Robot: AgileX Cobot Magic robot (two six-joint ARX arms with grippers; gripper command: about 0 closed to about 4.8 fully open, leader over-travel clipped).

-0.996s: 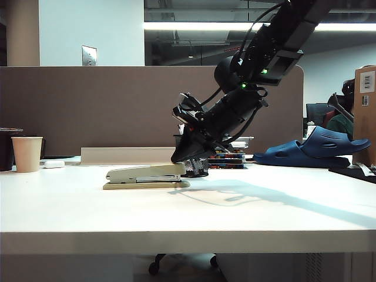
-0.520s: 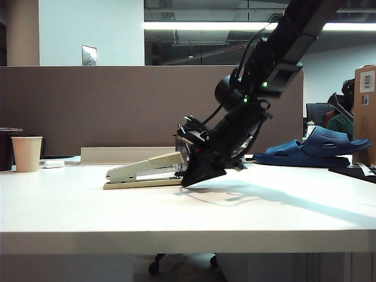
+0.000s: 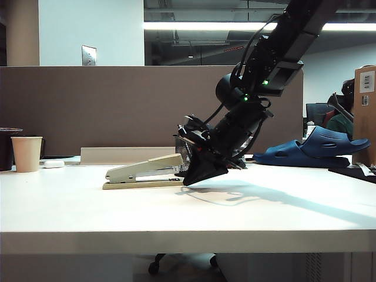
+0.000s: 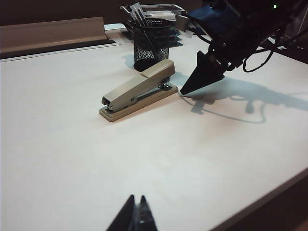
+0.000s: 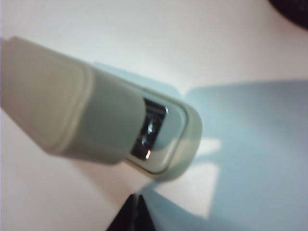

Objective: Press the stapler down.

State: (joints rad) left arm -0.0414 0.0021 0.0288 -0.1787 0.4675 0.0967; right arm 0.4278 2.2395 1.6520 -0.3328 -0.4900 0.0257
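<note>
The stapler (image 3: pixel 144 173) lies on the white table (image 3: pixel 188 214), just in front of the black mesh pen holder (image 4: pixel 151 45), its top arm tilted up at the end nearest the right gripper (image 3: pixel 202 171). That gripper hangs just beside the stapler's raised end, its tip pointing down close above the table, fingers pressed together with nothing between them; it does not touch the stapler. The left gripper (image 4: pixel 135 219) sits well apart from the stapler, over bare table, its fingers together. A paper cup (image 3: pixel 27 153) stands far from the stapler, beyond its low end.
</note>
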